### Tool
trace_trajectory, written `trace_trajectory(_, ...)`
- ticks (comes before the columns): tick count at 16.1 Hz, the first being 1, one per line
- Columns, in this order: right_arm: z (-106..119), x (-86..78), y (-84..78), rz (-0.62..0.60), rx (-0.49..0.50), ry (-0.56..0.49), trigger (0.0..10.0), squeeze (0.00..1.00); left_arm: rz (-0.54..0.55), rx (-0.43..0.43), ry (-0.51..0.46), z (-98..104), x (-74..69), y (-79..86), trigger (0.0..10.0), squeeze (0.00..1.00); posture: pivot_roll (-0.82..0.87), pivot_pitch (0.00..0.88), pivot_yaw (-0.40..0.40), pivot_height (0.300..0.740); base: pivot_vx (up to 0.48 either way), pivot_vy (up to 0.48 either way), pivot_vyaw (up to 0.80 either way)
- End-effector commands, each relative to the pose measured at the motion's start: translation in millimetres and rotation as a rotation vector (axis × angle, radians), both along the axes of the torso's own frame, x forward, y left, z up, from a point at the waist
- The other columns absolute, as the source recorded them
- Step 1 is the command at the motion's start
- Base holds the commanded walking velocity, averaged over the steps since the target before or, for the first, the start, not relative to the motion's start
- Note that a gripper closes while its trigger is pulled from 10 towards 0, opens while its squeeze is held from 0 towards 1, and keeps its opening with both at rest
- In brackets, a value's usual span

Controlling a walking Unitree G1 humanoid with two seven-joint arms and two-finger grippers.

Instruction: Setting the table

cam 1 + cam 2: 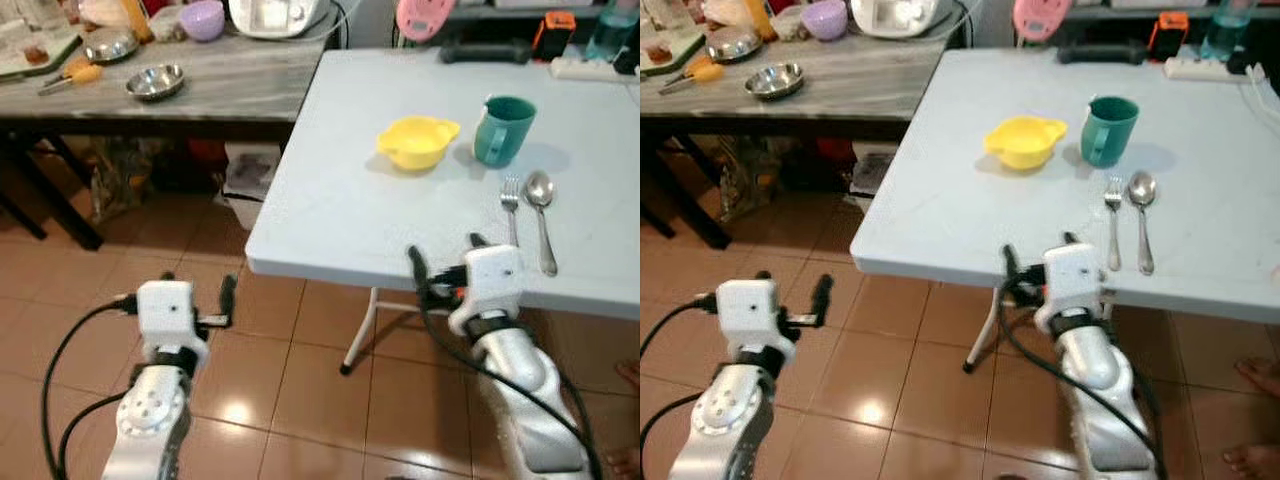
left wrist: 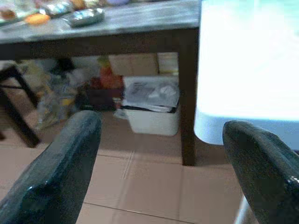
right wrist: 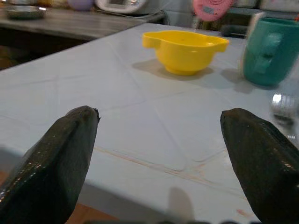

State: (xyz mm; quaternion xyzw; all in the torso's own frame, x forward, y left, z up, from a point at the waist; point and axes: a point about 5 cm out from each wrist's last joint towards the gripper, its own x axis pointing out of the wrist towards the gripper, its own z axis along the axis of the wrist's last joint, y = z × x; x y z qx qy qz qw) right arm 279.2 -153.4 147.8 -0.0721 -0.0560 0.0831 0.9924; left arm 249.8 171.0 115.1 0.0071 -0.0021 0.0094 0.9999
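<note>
Fig.: Place setting on white folding tabletop [image 1: 330, 200]; both grippers empty, fingers spread.

R gripper [image 1: 445, 262] hovers at the near tabletop edge; L gripper [image 1: 228, 300] hangs high over the tiled floor, well left of it. Ahead of R gripper: yellow plastic bowl w/ handles [image 1: 416, 142]; just right of it, teal mug [image 1: 502, 129]. Metal fork [image 1: 511, 205] and metal spoon [image 1: 541, 215] lie side by side, just right of R gripper. Setting looks near complete. Any reach for the bowl should go straight fwd, low, clear of the cutlery. Beyond L gripper: dark wooden side table [image 1: 200, 90] w/ steel bowl [image 1: 155, 81].
</note>
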Motion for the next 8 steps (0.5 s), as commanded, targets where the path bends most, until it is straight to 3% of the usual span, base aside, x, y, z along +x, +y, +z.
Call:
trace_trajectory(1, 3.1, -0.6, -0.1, -0.006, 0.005, -0.015, 10.0, 0.00, -0.006, 0.006, -0.005, 0.3, -0.9, 2.2, 10.0, 0.00, -0.26, 0.141, 0.122, 0.740, 0.000, 0.000, 0.00)
trace_trajectory(3, 2.8, 0.3, -0.8, -0.012, 0.016, -0.005, 10.0, 0.00, -0.052, 0.001, -0.015, 2.0, -1.7, -2.8, 10.0, 0.00, -0.26, 0.141, 0.120, 0.740, 0.000, 0.000, 0.00)
trace_trajectory(6, 2.6, 0.6, -0.2, -0.007, 0.016, -0.003, 10.0, 0.00, -0.056, -0.001, -0.019, 2.5, -1.9, -3.2, 10.0, 0.00, -0.26, 0.141, 0.117, 0.740, 0.000, 0.000, -0.65)
trace_trajectory(8, 2.5, 0.7, 0.8, 0.001, 0.013, -0.005, 10.0, 0.00, -0.061, -0.006, -0.024, 3.3, -2.1, -3.5, 10.0, 0.00, -0.26, 0.142, 0.113, 0.740, 0.000, 0.000, -0.23)
